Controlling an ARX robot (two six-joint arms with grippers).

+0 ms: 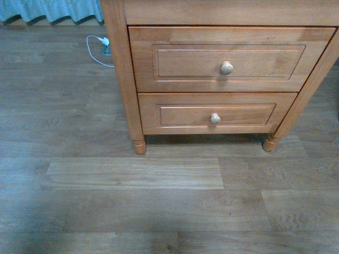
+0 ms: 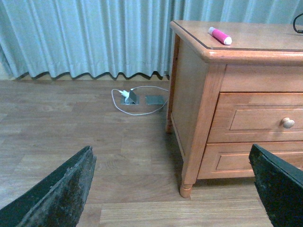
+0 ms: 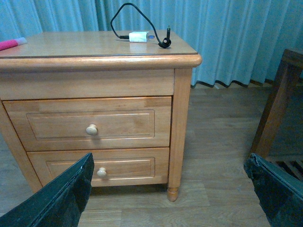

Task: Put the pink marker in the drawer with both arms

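Opening step not begun: drawer point(image 1: 185, 63) shut, pink marker point(image 2: 219, 36) lies on the cabinet top point(image 3: 94, 45), left side. Left gripper point(image 2: 170, 156) and right gripper point(image 3: 169, 163) both empty, jaws wide (neither in front view). Next, probably one pulls the knob point(image 1: 226, 67), other fetches marker.

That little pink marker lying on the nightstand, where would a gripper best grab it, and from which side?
Probably mid-barrel on the pink marker, coming from straight above. It lies flat on the nightstand top, near a corner, so only its upper side is free. Closing across the narrow barrel rather than along it looks most secure.
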